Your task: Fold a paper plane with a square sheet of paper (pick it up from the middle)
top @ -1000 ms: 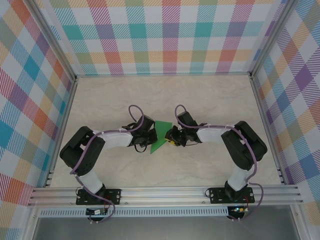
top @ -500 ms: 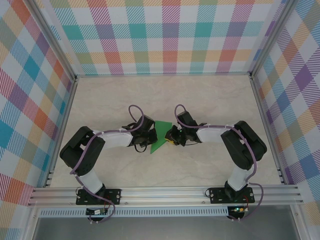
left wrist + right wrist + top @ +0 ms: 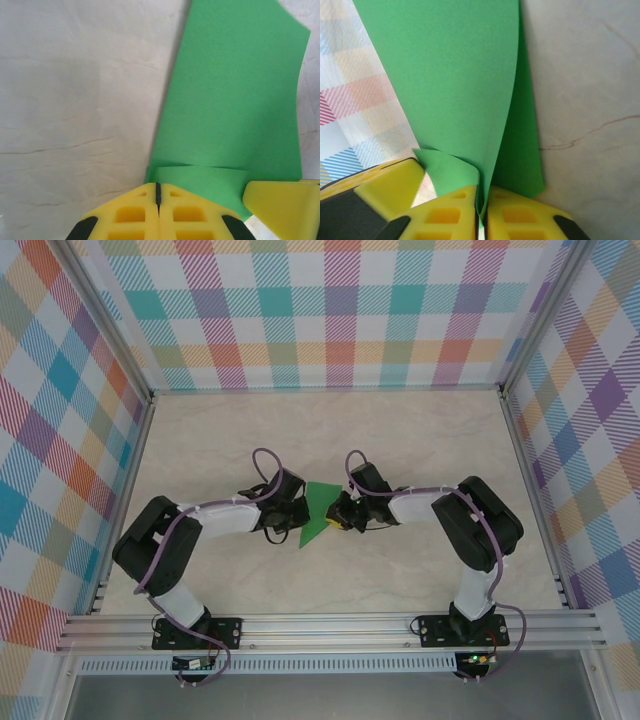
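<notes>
From above, the surface (image 3: 400,440) is a pale, marble-veined board, boxed in by plaid walls (image 3: 330,310) on three sides, with an aluminium rail (image 3: 330,625) along the near edge where my two bases are bolted. Both my arms bend at the elbow and reach inward, so the wrists meet near the middle. My left pincer (image 3: 298,520) and my right pincer (image 3: 338,521) face each other with the square sheet of paper (image 3: 318,510) between them, a bright-green wedge narrowing toward the near end.

Through my left wrist camera, my left pincer (image 3: 158,192) is clenched, its yellow fingertips meeting in a thin seam. The sheet (image 3: 235,100) rises beyond the tips and bows to the right, and its lower edge curls into a band right at them, apparently nipped there. A yellow pad (image 3: 282,205) of my right pincer sits just beside it on the right. The veined surface (image 3: 75,100) lies to the left.

Through my right wrist camera, my right pincer (image 3: 482,200) is clamped on the sheet (image 3: 450,75), with green showing in the seam between the tips. The paper stands up in two layers. A small flap curls toward a pad (image 3: 380,185) of my left pincer. Plaid wall (image 3: 350,100) shows to the left of the sheet and the surface (image 3: 590,100) to the right.
</notes>
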You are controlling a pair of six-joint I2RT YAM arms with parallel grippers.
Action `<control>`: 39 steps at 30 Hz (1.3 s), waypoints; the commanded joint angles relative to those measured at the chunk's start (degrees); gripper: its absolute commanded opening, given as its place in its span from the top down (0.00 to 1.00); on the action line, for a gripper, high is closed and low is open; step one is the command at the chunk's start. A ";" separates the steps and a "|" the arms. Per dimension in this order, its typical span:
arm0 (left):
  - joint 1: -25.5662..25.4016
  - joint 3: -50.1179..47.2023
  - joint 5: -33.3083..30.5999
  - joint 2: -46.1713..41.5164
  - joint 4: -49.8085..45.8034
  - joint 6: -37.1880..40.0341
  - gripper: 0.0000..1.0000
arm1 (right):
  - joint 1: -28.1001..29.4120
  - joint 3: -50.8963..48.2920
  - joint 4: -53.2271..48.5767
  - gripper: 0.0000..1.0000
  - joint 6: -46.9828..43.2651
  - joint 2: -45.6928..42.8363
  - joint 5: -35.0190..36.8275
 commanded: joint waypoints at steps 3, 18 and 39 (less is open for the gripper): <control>3.28 2.51 -0.38 -6.26 -5.90 4.58 0.79 | -0.80 2.66 -2.41 0.96 -0.76 -0.37 2.18; 4.02 -2.45 8.62 -16.03 0.75 12.65 0.21 | 0.92 5.59 -23.54 1.00 1.29 -12.45 18.43; -4.76 -14.87 0.95 -11.78 26.38 35.60 0.21 | 1.27 16.67 -29.39 1.00 16.98 -3.50 12.89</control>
